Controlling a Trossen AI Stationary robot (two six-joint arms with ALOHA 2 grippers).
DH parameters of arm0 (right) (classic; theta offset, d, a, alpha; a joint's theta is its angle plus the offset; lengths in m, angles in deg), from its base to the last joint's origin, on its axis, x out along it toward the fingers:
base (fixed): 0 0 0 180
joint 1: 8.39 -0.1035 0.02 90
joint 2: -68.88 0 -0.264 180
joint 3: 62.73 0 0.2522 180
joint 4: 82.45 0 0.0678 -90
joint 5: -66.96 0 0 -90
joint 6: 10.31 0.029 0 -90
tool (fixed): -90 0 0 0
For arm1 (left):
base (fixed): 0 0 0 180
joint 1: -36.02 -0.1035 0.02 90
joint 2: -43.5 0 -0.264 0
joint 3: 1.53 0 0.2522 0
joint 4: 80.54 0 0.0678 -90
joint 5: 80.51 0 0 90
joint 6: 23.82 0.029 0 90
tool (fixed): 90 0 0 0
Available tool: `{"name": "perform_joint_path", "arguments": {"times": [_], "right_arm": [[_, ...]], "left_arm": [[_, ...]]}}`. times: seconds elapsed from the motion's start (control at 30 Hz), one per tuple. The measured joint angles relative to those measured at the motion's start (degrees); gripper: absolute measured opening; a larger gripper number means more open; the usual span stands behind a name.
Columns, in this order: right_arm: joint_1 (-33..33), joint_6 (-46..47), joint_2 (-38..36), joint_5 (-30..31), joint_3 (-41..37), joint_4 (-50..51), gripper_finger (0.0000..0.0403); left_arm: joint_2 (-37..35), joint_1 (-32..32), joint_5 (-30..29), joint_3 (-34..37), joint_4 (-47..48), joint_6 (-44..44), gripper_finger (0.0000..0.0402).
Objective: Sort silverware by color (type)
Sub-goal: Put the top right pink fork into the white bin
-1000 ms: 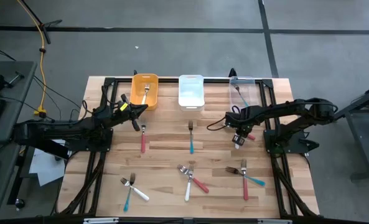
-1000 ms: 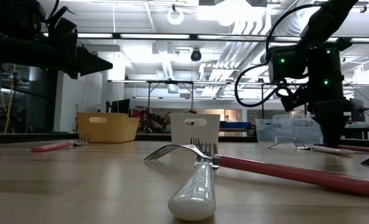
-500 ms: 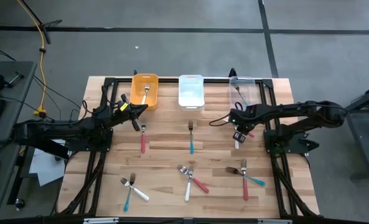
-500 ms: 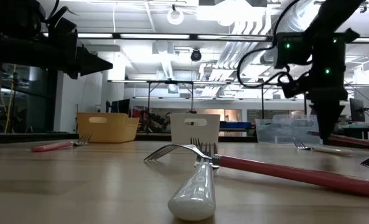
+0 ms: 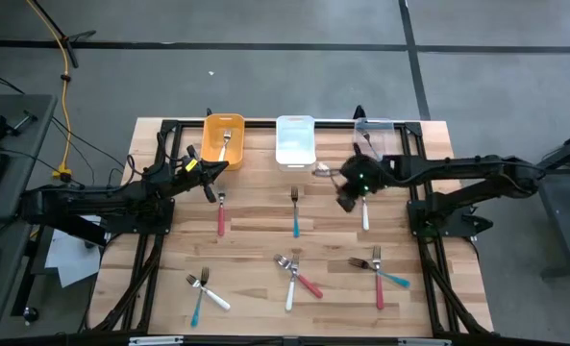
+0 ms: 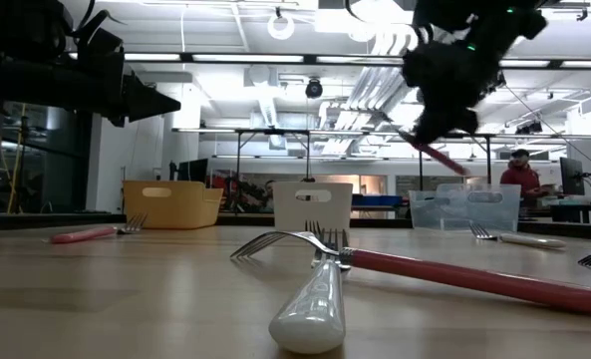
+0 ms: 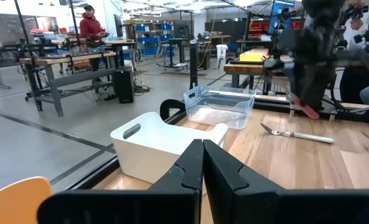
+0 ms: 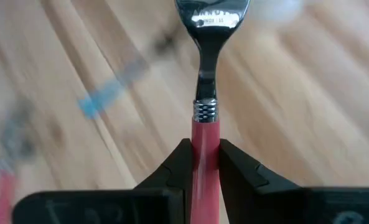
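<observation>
My right gripper hangs above the table, in front of the gap between the white and clear bins, shut on a red-handled fork; its silver head sticks out past the fingertips. In the low view the gripper is high, and the red handle slants down from it. A white-handled fork lies flat on the boards just below it. My left gripper waits shut by the yellow bin. More red, teal and white forks lie in loose groups. My right gripper pinches the fork's red handle between its two fingers, just behind the ribbed metal collar at the head end. The fork lies along the fingers, head forward. It is lifted clear of the table and tilted, the handle's free end pointing down.
Three bins stand along the far edge: yellow with a fork inside, white, and clear with a fork inside. Single red and teal forks lie mid-table. A person stands in the room beyond.
My right gripper has risen from the table beside the white-handled fork, carrying the red fork up with it, and has moved toward the table's left and slightly toward the far edge, tipping as it went. The white-handled fork stays on the boards.
</observation>
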Motion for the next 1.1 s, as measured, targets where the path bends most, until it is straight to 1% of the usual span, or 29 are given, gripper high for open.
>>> {"name": "perform_joint_path", "arguments": {"times": [0.07,0.13,0.23,0.33,0.5,0.6,0.73,0.9,1.1], "right_arm": [[2.05,1.1,0.67,-0.62,0.57,-5.04,0.0048],[4.46,1.02,2.06,-1.63,1.76,-7.49,0.0048],[7.98,-0.64,5.73,-2.98,5.21,-8.27,0.0048],[11.13,-3.2,10.65,-5.07,10.61,-8.05,0.0048],[15.48,-7.43,20.3,-8.43,23.12,-3.36,0.0048],[17.61,-9.15,26.38,-8.58,30.94,1.96,0.0048],[20.12,-9.22,34.37,-9.46,39.65,8.6,0.0048],[21.81,-9.17,43.44,-11.13,46.87,13.49,0.0048],[22.59,-9.43,50.73,-12.0,51.81,14.05,0.0048]], "left_arm": [[0.0,0.0,0.0,0.0,0.0,-0.04,0.0001],[0.0,0.0,0.0,0.0,-0.01,-0.11,0.0001],[-0.02,-0.02,0.0,0.0,-0.04,-0.31,0.0001],[0.0,-0.01,0.0,0.0,-0.04,-0.67,0.0001],[0.0,0.0,0.36,0.0,-0.03,-1.07,0.0001],[0.0,-0.01,0.37,0.0,-0.11,-1.04,0.0001],[-0.02,-0.02,0.39,0.0,-0.11,-0.56,0.0001],[0.0,0.0,0.39,0.0,-0.13,-0.52,0.0001],[0.0,-0.02,0.39,0.0,-0.11,-0.38,0.0001]]}}
